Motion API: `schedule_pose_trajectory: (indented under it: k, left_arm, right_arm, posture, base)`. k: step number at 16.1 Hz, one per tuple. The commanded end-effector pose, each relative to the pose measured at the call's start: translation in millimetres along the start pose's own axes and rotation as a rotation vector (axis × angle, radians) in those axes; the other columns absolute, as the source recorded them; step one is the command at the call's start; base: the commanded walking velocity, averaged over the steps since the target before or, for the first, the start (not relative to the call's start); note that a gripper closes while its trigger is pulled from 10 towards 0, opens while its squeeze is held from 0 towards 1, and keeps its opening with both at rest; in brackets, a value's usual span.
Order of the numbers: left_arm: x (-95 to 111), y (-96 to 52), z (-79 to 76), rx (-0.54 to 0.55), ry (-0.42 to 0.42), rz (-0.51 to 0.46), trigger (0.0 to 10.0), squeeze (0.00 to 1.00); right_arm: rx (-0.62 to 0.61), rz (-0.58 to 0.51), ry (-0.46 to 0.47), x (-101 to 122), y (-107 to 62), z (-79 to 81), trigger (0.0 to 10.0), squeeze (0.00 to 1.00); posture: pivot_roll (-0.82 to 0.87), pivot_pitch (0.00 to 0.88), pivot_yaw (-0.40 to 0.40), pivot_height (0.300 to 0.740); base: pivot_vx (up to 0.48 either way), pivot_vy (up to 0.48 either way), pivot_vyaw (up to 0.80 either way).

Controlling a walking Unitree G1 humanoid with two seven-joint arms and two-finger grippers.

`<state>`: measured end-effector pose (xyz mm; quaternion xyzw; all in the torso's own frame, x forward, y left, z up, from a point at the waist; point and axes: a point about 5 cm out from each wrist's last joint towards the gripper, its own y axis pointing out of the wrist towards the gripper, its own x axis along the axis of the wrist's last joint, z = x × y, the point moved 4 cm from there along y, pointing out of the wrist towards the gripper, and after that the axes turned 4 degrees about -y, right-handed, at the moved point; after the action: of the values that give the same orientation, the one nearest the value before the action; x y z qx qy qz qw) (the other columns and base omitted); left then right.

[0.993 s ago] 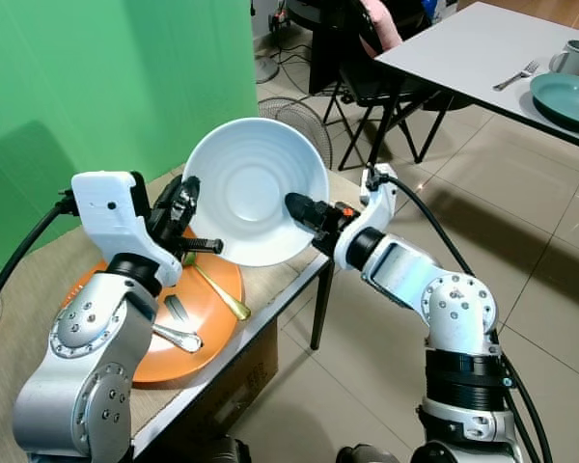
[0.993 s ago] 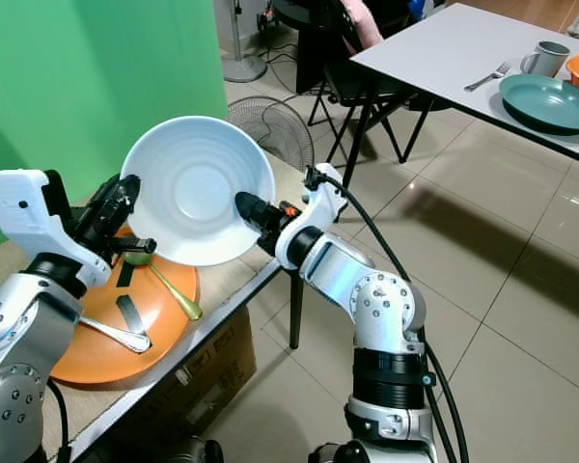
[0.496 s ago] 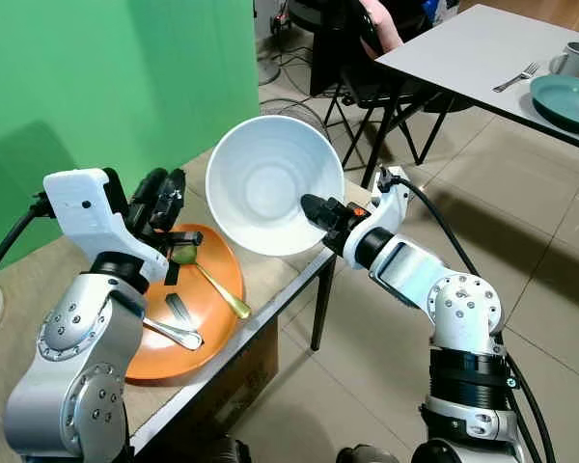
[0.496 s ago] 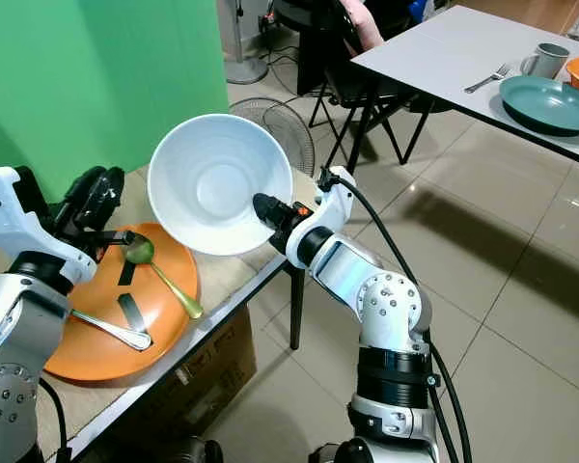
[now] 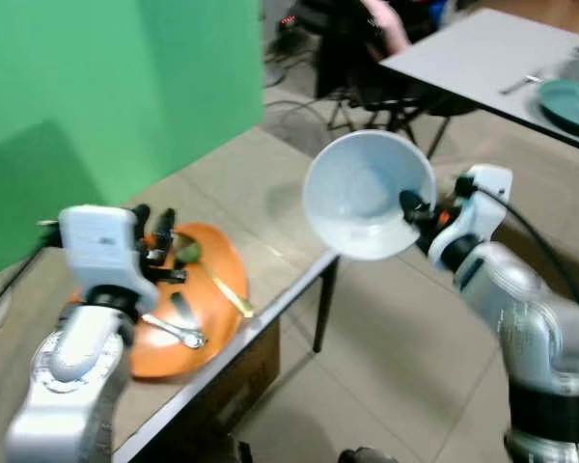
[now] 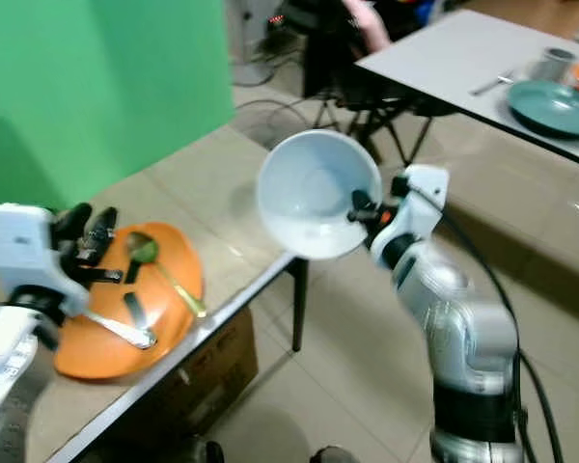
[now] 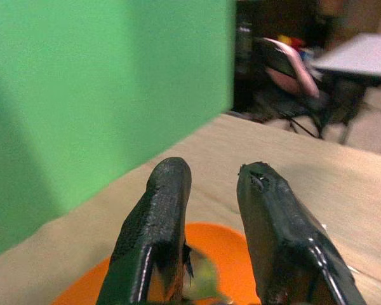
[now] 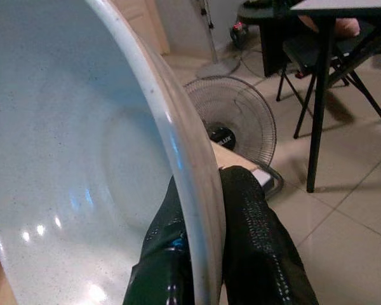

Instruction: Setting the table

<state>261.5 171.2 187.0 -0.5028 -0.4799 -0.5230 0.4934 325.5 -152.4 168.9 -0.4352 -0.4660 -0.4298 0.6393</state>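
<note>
A: Right gripper (image 8: pixel 200 254) — what's it doing w/ the white bowl (image 5: pixel 367 193)?

B: Pinching the rim, one black finger inside, one outside. Bowl is held in the air past the edge of the tan table (image 5: pixel 270 183), tipped on its side, opening facing the camera. Smooth glazed surface, faintly speckled, round and deep.

A: Left gripper (image 7: pixel 209 184)?

B: Fingers parted, nothing between them; it hovers over the orange plate (image 5: pixel 217 265) at the near-left of the table. Matte black, rounded fingertips.

A: What's on the plate?

B: A gold spoon (image 5: pixel 227 294) lying diagonally, a silver spoon (image 5: pixel 174 331) near the front rim, plus a dark utensil betw. them — too blurred to name. Plate is glossy, shallow, round.

A: Surroundings?

B: Green screen (image 5: pixel 96 77) behind the table. Tiled floor (image 5: pixel 386 357) below the bowl. Far right: a grey table (image 5: pixel 482 53) w/ a teal plate (image 5: pixel 569 101), a fork (image 5: pixel 521 82) and a mug (image 6: pixel 552 63). Dark folding chairs (image 5: pixel 367 68) stand beside it; a floor fan (image 8: pixel 232 121) shows behind the bowl rim.
</note>
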Motion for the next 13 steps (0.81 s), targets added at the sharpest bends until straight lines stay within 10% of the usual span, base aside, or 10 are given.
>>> schedule_pose_trajectory:
  k: [1, 8, 13]
  left_arm:
    - [-6, 0.8, -4.6, -0.008, 0.041, 0.013, 10.0, 0.0]
    - [6, 10.8, -32.5, -0.119, 0.007, -0.073, 10.0, 0.0]
    - [6, 13.4, -34.2, -0.12, 0.004, -0.082, 10.0, 0.0]
  right_arm:
    - [-0.011, -0.079, -0.037, 16, -9.2, -1.4, 10.0, 0.0]
    - [-0.133, -0.186, -0.052, 19, -37.6, -17.4, 10.0, 0.0]
    - [-0.161, -0.182, -0.047, 12, -41.6, -17.6, 10.0, 0.0]
  posture:
    - [-0.08, 0.037, 0.041, 0.74]
    - [-0.1, 0.048, 0.059, 0.74]
    - [-0.1, 0.049, 0.057, 0.74]
  base:
    - [0.0, 0.0, -0.79]
    - [0.091, 0.0, -0.78]
    - [0.382, 0.0, 0.0]
